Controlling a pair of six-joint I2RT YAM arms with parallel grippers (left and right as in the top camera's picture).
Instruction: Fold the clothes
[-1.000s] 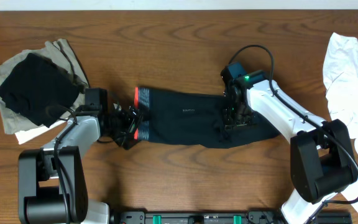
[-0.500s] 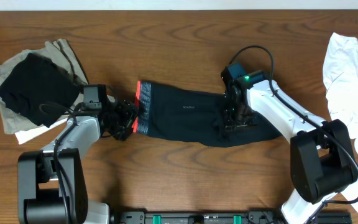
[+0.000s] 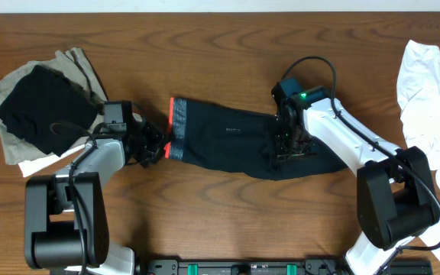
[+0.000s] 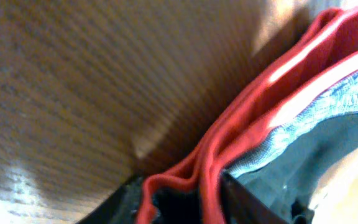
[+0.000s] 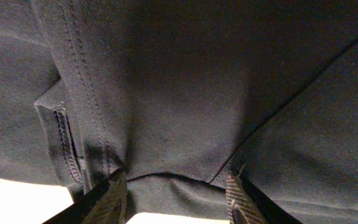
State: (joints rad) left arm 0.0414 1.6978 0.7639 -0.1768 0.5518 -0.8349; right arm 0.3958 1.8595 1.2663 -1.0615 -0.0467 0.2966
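Note:
A dark navy garment (image 3: pixel 231 141) with a red waistband (image 3: pixel 171 114) lies spread across the middle of the table. My left gripper (image 3: pixel 156 147) is at its left end, closing on the lower corner of the red waistband (image 4: pixel 241 130), which runs between the jaws (image 4: pixel 188 202) in the left wrist view. My right gripper (image 3: pixel 285 147) rests on the garment's right part. In the right wrist view its fingers (image 5: pixel 176 186) stand apart with dark fabric (image 5: pixel 185 93) bulging between them.
A pile of folded clothes, black on beige (image 3: pixel 40 107), lies at the far left. A white garment (image 3: pixel 430 92) lies crumpled at the right edge. Bare wooden table (image 3: pixel 220 46) runs along the back.
My left gripper has moved the waistband corner a little toward the back, and the waistband now lies slightly more tilted. The right arm has not moved.

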